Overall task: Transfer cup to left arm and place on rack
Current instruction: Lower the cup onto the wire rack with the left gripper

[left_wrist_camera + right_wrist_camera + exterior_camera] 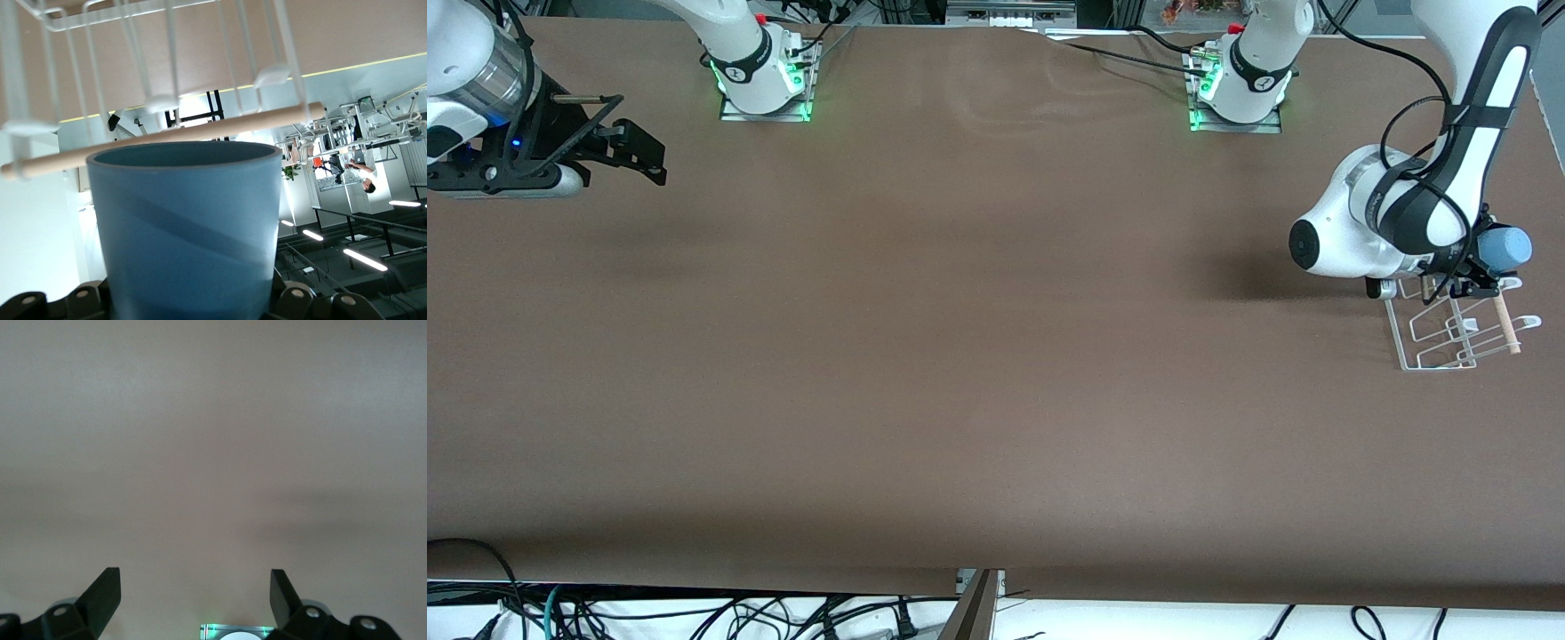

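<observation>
The left claw (1474,276) is gripping the cup (1504,248) over the rack (1458,331). The right claw (627,147) is waiting spread wide and empty over the worktop (960,356).

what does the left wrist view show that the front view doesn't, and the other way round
Only the left wrist view shows the cup's open rim close up, pointing at the rack's wooden rod, with its base seated in the left tool.

Only the front view shows the whole table, the rack standing at the left arm's end, the left tool over it, and the right tool, open and empty, waiting over the right arm's end.

Both show the light-blue cup, held upside down, and the white wire rack with its rod.
</observation>
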`<act>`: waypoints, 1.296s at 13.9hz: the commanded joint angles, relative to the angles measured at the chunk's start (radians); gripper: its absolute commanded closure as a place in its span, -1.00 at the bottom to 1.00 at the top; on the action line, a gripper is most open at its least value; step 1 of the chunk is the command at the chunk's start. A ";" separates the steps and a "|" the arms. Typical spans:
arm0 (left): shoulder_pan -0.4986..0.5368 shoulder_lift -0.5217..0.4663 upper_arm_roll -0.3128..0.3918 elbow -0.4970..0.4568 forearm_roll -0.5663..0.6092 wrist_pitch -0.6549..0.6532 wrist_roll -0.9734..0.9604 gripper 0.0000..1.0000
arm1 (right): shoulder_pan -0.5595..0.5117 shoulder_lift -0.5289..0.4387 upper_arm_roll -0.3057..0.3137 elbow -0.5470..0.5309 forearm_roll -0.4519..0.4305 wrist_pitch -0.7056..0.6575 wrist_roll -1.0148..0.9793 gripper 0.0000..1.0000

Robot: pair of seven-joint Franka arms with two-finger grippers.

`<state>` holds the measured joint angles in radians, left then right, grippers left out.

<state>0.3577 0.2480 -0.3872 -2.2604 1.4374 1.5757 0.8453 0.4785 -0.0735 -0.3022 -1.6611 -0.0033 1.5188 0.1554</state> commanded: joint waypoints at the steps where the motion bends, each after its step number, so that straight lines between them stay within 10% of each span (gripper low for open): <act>1: 0.042 -0.036 -0.005 -0.047 0.069 0.043 -0.018 1.00 | 0.000 0.009 -0.002 0.036 -0.014 -0.009 -0.008 -0.98; 6: 0.072 -0.027 -0.002 -0.044 0.144 0.112 -0.026 1.00 | -0.032 0.026 0.027 0.066 0.019 -0.008 0.003 -0.98; 10: 0.072 -0.003 -0.002 -0.044 0.230 0.116 -0.031 1.00 | -0.262 0.041 0.253 0.064 0.002 -0.005 -0.008 -0.98; 18: 0.087 0.043 0.008 -0.037 0.285 0.148 -0.054 1.00 | -0.251 0.038 0.259 0.060 -0.027 -0.012 -0.002 -0.98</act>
<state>0.4226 0.2956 -0.3799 -2.2964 1.6885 1.6923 0.8025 0.2404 -0.0384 -0.0603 -1.6220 -0.0159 1.5219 0.1541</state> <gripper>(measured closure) 0.273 0.009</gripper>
